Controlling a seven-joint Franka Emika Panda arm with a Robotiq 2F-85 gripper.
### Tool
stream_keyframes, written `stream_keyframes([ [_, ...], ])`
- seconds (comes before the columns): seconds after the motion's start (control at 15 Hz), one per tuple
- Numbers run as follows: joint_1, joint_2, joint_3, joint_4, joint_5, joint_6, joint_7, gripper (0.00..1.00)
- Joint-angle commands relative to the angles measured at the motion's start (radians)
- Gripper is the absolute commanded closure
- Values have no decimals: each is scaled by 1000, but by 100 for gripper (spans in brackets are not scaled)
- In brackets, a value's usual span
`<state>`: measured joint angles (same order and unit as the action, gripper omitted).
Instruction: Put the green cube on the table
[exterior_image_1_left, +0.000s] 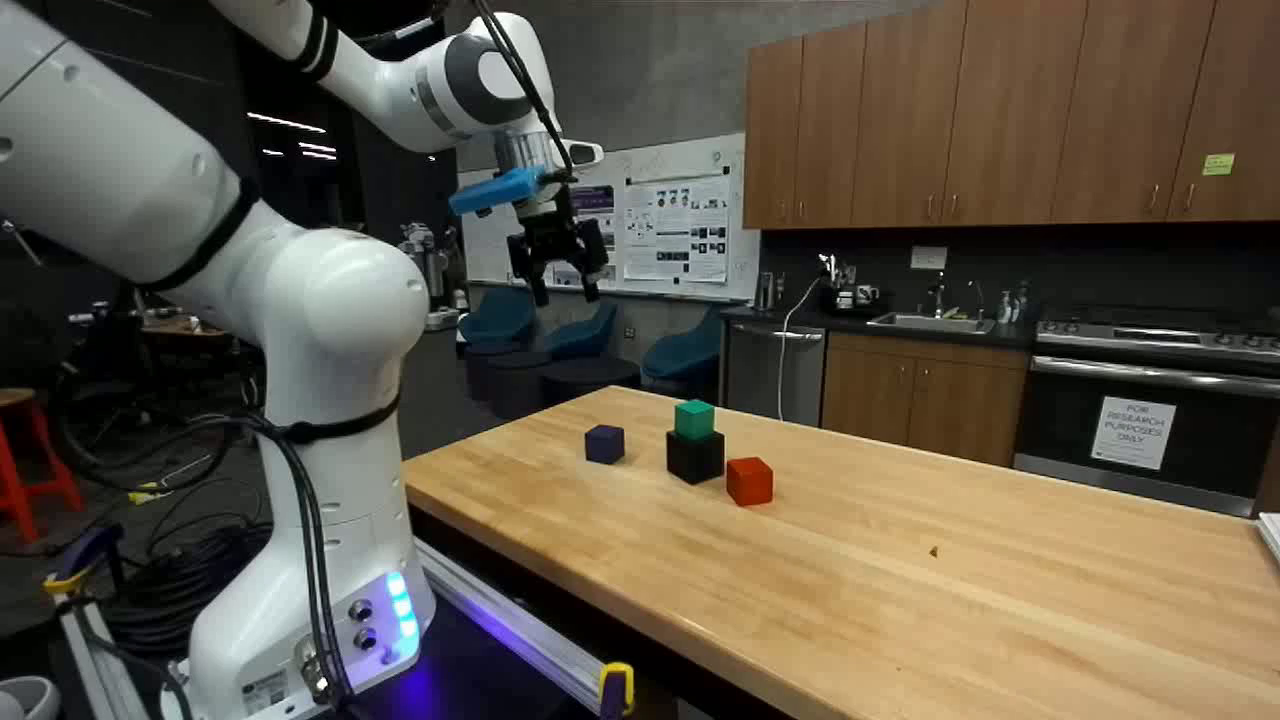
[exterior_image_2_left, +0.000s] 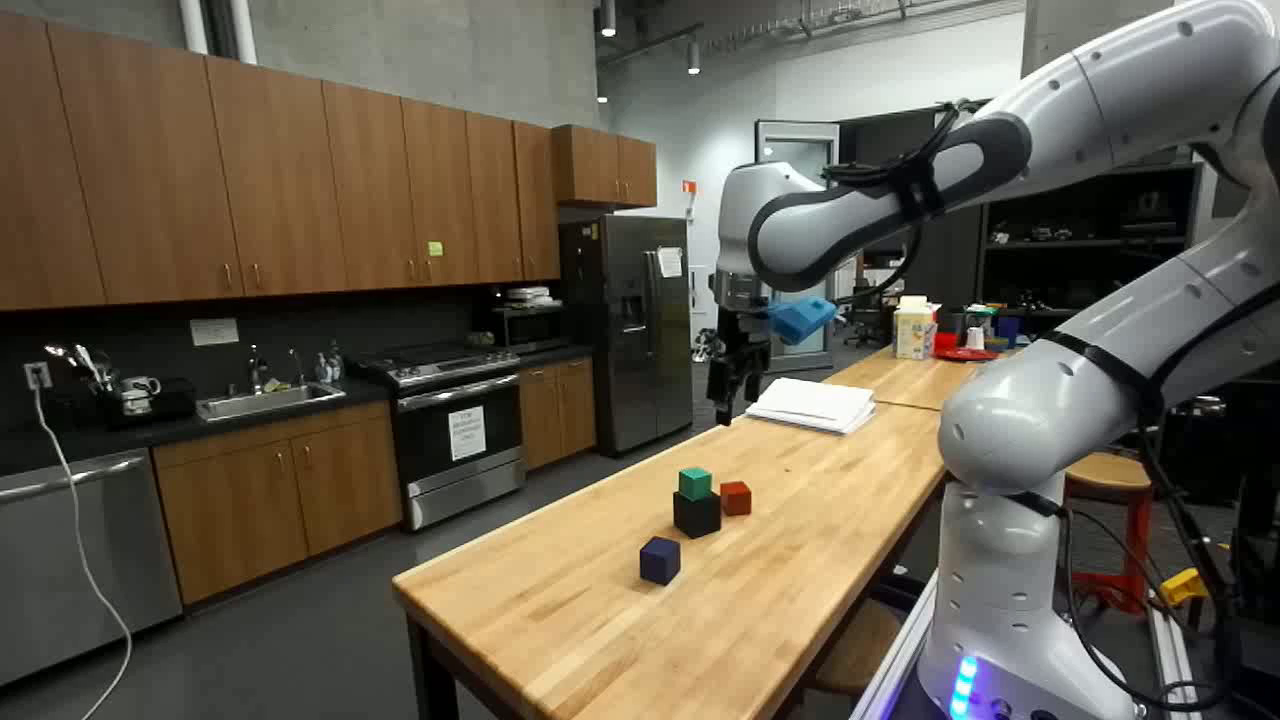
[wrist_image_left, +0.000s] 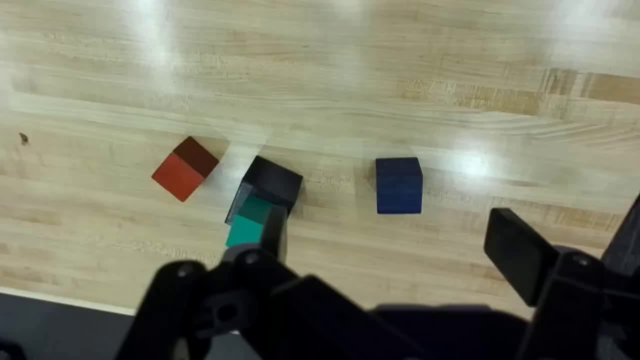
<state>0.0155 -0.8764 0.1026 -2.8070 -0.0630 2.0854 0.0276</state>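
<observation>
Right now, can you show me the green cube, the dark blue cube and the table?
Green cube (exterior_image_1_left: 694, 424): in an exterior view, on a side face below its top.
Dark blue cube (wrist_image_left: 399, 191): in the wrist view, on the bigger face showing.
Table (exterior_image_2_left: 600, 620): in an exterior view, on its bare wooden top.

A lab with a kitchen is indicated. The stove (exterior_image_2_left: 425, 440) is flanked by a sink (exterior_image_2_left: 266, 404) and a fridge (exterior_image_2_left: 635, 345), with cabinets (exterior_image_2_left: 435, 180) hung above it. Research is signalled by a sign (exterior_image_1_left: 1132, 432) on its front, lettered "FOR RESEARCH PURPOSES ONLY", by posters (exterior_image_1_left: 678, 235) put up to its left in an exterior view, and by the arm (exterior_image_1_left: 330, 300) placed across the table (exterior_image_1_left: 850, 580) from it.
</observation>
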Motion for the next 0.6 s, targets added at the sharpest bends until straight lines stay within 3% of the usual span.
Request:
stream_keyframes([
  [0.0, 10, 2, -9, -9, -8, -9, 7, 0],
  [0.53, 10, 10, -9, -27, -8, -9, 7, 0],
])
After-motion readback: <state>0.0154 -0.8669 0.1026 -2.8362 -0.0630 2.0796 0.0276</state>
